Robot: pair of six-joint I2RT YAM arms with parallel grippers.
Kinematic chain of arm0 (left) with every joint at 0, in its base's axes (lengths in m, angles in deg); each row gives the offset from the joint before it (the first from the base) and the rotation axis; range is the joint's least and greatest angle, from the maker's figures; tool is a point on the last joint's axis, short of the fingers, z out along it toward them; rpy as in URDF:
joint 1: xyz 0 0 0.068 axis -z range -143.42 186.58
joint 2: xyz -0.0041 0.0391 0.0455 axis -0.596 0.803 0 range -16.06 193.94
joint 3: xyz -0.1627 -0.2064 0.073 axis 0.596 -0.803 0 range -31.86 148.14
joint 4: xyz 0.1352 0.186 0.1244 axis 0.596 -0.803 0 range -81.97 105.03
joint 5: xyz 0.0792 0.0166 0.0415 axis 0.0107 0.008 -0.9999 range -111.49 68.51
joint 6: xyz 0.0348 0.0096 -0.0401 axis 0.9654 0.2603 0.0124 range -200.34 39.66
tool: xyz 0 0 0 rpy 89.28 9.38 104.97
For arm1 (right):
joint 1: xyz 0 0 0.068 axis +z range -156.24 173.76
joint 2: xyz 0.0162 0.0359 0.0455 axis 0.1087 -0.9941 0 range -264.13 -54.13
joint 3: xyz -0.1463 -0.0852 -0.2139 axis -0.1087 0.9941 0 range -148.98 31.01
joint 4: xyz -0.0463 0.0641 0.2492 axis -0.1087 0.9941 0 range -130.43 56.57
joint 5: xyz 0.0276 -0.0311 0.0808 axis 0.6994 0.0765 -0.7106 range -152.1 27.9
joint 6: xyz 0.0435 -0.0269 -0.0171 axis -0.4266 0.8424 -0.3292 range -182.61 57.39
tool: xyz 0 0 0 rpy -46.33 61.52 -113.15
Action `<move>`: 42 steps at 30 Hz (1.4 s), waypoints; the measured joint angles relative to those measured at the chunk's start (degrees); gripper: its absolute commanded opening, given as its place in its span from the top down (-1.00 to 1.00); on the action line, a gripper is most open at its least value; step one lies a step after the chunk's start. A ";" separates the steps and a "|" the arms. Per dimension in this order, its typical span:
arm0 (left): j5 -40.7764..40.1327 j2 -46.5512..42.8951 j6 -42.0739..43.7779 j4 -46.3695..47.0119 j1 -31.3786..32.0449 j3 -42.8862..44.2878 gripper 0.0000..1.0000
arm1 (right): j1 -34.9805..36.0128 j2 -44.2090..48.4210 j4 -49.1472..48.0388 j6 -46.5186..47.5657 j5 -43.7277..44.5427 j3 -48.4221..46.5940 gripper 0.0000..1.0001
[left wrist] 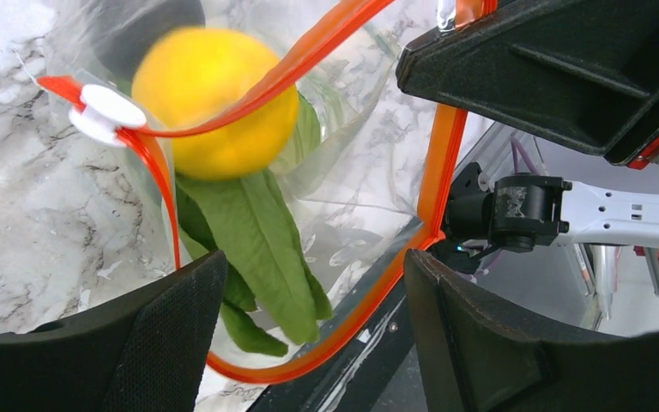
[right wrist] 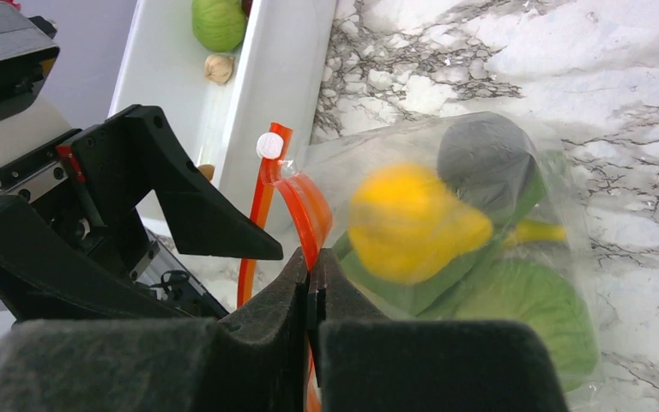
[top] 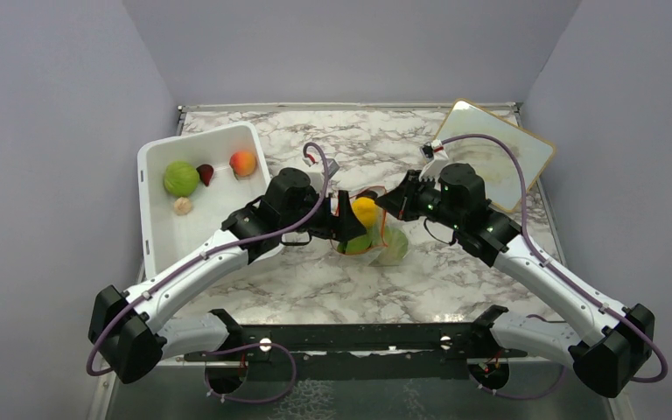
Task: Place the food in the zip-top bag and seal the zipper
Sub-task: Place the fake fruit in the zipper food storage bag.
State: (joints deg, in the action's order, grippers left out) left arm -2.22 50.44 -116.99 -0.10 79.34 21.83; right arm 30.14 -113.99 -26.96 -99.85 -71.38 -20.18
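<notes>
centre frame | right claw pinching zipper, holding bag mouth open | left claw hanging open, lemon blurred at mouth

Both arms are reaching inward toward the middle of the top view, the left gripper spreading its 2 fingers wide, the right gripper pinching the zipper.

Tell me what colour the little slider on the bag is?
White. The slider shows best in the left wrist view.
</notes>
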 measured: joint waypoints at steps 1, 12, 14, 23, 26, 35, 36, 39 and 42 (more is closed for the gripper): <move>-0.37 -0.31 0.07 -0.15 0.00 0.02 -0.49 | 0.00 0.00 0.02 0.00 0.02 -0.02 0.98; -9.31 -2.95 2.08 -4.68 0.02 2.23 -0.42 | 0.00 0.00 1.09 1.09 0.00 -0.98 0.98; -10.29 -2.71 2.49 -5.38 0.02 2.23 -0.42 | 0.00 0.00 1.31 1.11 0.00 -1.14 0.98; -14.25 0.02 4.55 -6.54 0.00 2.23 -0.24 | 0.00 -0.11 3.37 1.88 0.00 -3.34 0.98; -14.86 0.37 5.16 -6.49 0.02 2.23 -0.24 | 0.00 -0.11 4.39 2.51 0.13 -4.22 0.98; -14.69 0.68 5.57 -6.19 0.02 3.43 0.54 | 0.00 1.57 6.64 4.13 2.38 -5.09 0.99; -14.60 0.68 5.57 -6.10 0.02 3.54 0.61 | 0.00 1.57 6.64 4.15 2.38 -5.09 0.98; -14.34 0.61 5.44 -5.95 0.02 3.61 0.74 | 0.00 1.51 6.67 4.13 2.36 -4.52 0.98; -14.23 0.26 5.27 -5.90 0.02 3.61 0.76 | 0.00 1.51 6.67 4.13 2.38 -3.72 0.99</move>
State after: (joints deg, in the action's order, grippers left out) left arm -16.45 50.70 -111.72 -6.00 79.37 25.44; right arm 30.14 -112.48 -20.29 -95.72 -69.00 -23.90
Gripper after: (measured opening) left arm 0.130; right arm 0.013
